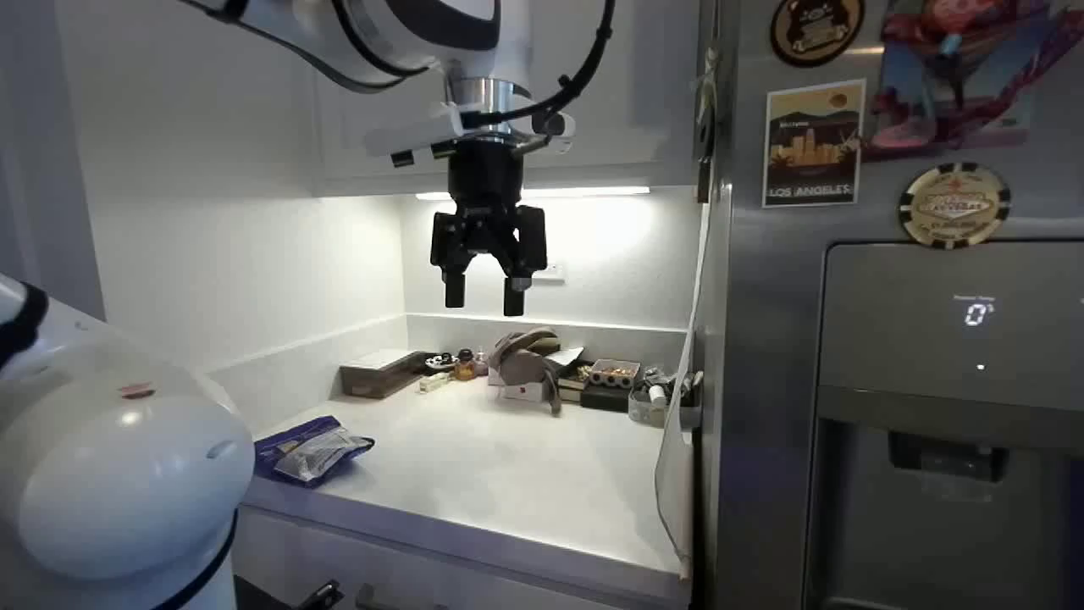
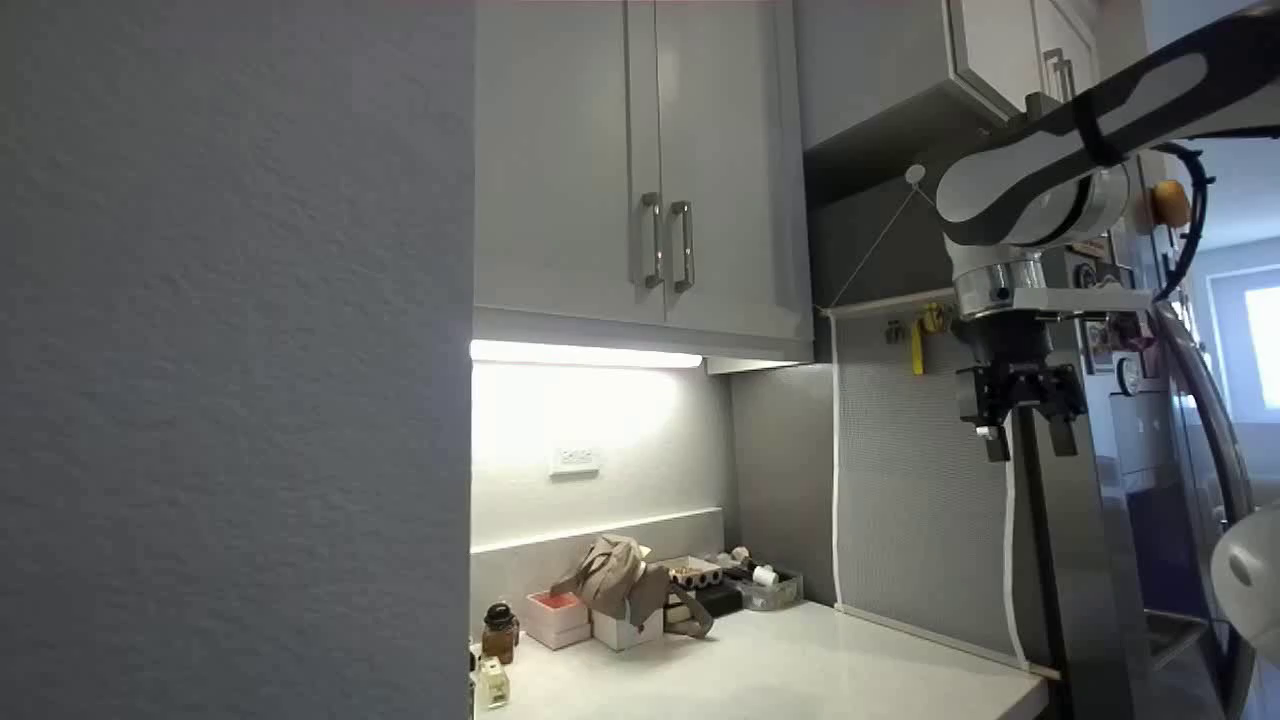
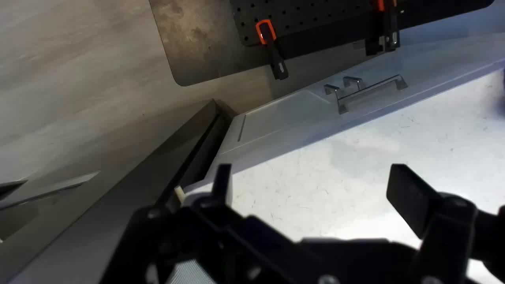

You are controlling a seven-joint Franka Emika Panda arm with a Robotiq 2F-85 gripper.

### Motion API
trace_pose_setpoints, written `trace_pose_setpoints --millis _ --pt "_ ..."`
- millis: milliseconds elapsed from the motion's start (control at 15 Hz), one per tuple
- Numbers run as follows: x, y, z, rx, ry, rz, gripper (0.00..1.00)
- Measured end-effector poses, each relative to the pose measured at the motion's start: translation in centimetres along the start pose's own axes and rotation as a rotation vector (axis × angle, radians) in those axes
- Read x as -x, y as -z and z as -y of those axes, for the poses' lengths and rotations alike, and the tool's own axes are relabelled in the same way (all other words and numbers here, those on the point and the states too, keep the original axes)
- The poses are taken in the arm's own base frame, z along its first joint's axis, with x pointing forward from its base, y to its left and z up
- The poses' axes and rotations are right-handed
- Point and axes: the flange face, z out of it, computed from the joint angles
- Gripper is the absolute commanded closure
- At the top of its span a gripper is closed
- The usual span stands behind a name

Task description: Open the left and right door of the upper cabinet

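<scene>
The white upper cabinet (image 2: 560,326) hangs on the wall with a light strip along its underside. Its left door (image 2: 550,150) and right door (image 2: 728,150) are flat, white and closed, each with a metal bar handle near the middle seam. The cabinet front (image 1: 610,102) is partly hidden behind my arm in an exterior view. My gripper (image 1: 484,298) points down, open and empty, with its fingertips lower than the cabinet's bottom edge. In an exterior view the gripper (image 2: 1030,445) is well apart from both handles. In the wrist view the gripper (image 3: 309,185) is over the countertop; a white lower cabinet door shows there.
The white countertop (image 1: 474,457) holds a purple packet (image 1: 309,449), a brown cap (image 1: 521,360) and small boxes at the back. The steel fridge (image 1: 762,339) stands beside the counter, with a mesh panel (image 2: 920,480) on its side. Another wall cabinet (image 2: 880,60) juts out above the fridge.
</scene>
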Motion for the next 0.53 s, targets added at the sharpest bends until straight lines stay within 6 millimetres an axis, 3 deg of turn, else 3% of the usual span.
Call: trace_pose_setpoints --millis 333,533 --pt "-0.1 0.2 0.5 -0.001 0.011 -0.009 0.00" --pt "-0.6 2.7 4.5 -0.014 0.065 -0.070 0.00"
